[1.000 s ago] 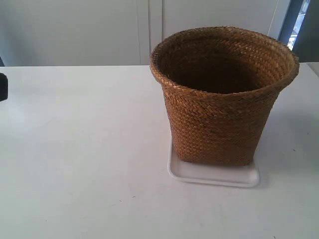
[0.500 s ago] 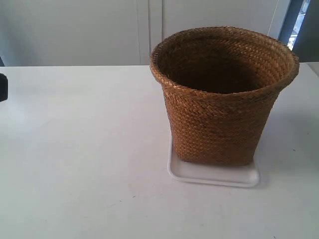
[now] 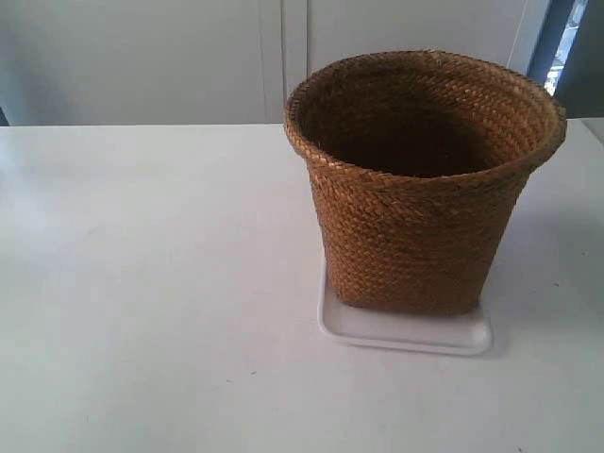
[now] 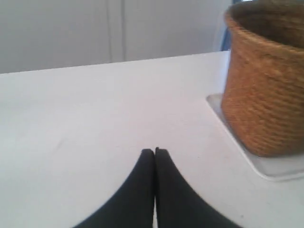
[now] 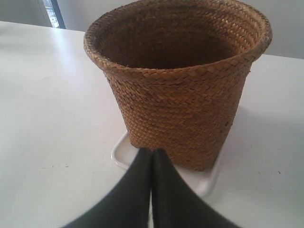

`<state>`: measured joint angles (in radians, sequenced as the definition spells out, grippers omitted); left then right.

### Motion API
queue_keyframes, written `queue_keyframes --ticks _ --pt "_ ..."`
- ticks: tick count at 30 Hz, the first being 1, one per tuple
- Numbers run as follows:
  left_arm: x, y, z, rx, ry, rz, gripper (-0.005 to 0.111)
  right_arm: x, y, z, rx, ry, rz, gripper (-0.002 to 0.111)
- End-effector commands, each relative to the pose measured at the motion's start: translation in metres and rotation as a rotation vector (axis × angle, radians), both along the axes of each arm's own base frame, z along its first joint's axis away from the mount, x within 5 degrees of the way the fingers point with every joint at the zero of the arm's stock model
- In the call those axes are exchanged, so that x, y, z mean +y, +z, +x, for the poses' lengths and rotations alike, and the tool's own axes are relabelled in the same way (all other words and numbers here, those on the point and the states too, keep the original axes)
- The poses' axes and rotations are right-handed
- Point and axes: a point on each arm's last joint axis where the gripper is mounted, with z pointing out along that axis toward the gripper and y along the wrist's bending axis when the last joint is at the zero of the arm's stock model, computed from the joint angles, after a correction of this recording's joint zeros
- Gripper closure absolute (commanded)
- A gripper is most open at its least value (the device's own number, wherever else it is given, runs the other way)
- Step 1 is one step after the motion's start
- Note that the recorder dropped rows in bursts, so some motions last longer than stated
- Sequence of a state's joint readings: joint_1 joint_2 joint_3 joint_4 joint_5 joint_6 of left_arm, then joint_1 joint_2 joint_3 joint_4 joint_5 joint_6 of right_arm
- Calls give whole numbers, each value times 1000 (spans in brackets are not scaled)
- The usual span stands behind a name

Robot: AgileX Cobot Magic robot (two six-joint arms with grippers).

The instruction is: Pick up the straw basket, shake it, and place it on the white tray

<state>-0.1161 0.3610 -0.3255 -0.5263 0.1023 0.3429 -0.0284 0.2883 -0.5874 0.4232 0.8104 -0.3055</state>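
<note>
The golden-brown straw basket (image 3: pixel 420 179) stands upright on the white tray (image 3: pixel 406 335), right of the table's middle in the exterior view. No arm shows in that view. In the left wrist view my left gripper (image 4: pixel 155 151) is shut and empty above bare table, with the straw basket (image 4: pixel 263 85) and the white tray (image 4: pixel 280 167) off to one side, apart from it. In the right wrist view my right gripper (image 5: pixel 152 151) is shut with nothing in it, its tips before the straw basket (image 5: pixel 178 80) and the white tray (image 5: pixel 122 152); contact cannot be told.
The white table (image 3: pixel 151 283) carries nothing else that shows. A pale wall with panel seams (image 3: pixel 283 57) runs behind the table's far edge, and a window strip (image 3: pixel 566 42) shows at the far right.
The dark arm part at the exterior view's left edge has gone out of sight. Basket and tray have not moved.
</note>
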Motion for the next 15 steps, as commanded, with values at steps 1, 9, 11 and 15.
queue_keyframes --ticks 1,9,11,15 --pt "13 -38 -9 -64 153 -94 107 0 0 -1 -8 -1 0 108" --pt "18 -69 -25 -117 235 -196 107 0 0 -1 -8 -1 0 108" --pt "18 -70 -26 -110 238 -227 107 0 0 -1 -8 -1 0 108" --pt "18 -69 -26 -115 241 -225 107 0 0 -1 -8 -1 0 108"
